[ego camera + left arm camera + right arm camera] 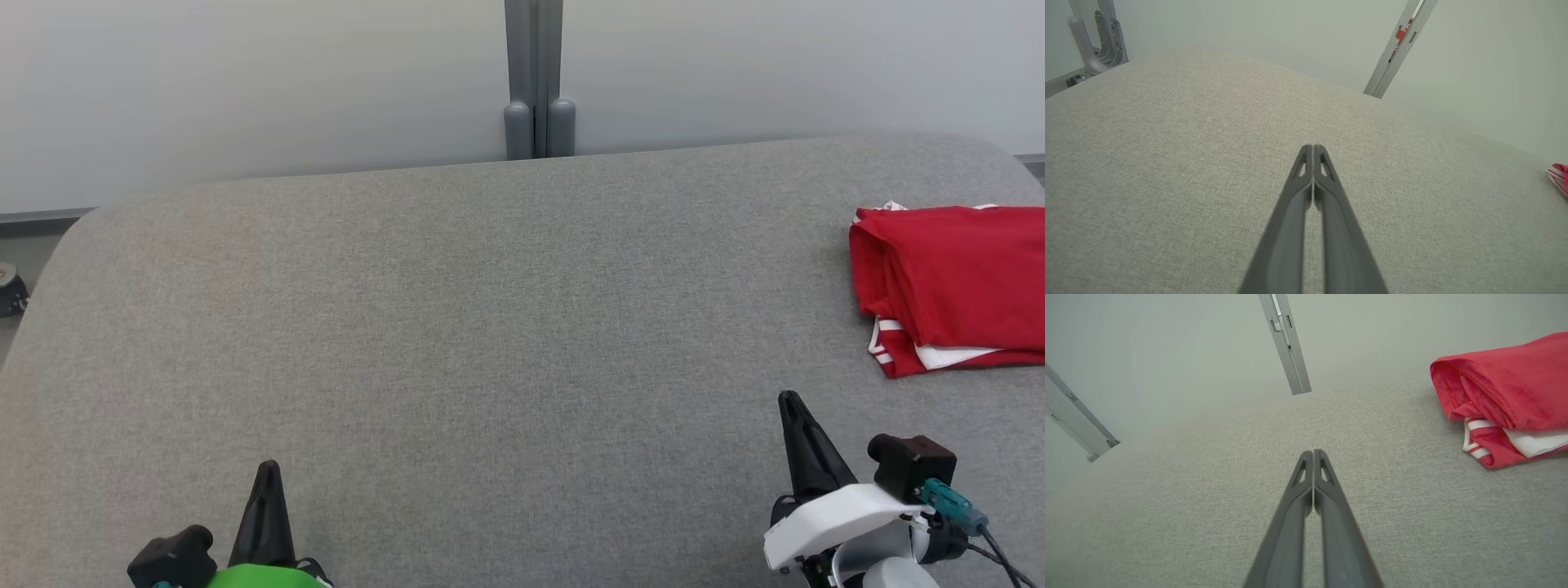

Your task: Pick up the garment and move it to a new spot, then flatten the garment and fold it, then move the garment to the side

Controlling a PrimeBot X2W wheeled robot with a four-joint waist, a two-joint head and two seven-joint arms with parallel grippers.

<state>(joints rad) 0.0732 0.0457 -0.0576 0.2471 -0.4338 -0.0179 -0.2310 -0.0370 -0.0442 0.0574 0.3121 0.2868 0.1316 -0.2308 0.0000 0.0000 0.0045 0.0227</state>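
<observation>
- My left gripper [267, 472] and right gripper [790, 402] are both pinched shut and empty, near the grey padded surface's [490, 327] near edge.
- The red garment [951, 282] lies folded at the right edge, apart from the right gripper.
- I judge it placed, so I'd steer the right fingers wide of the cloth to avoid disturbing the fold.

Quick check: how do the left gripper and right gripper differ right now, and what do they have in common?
The left gripper sits at the head view's lower left, far from the red garment; the right gripper sits at the lower right, much nearer it. The left gripper's wrist cover is green, the right gripper's white. Both are shut and empty, over the bare grey fabric surface.
</observation>
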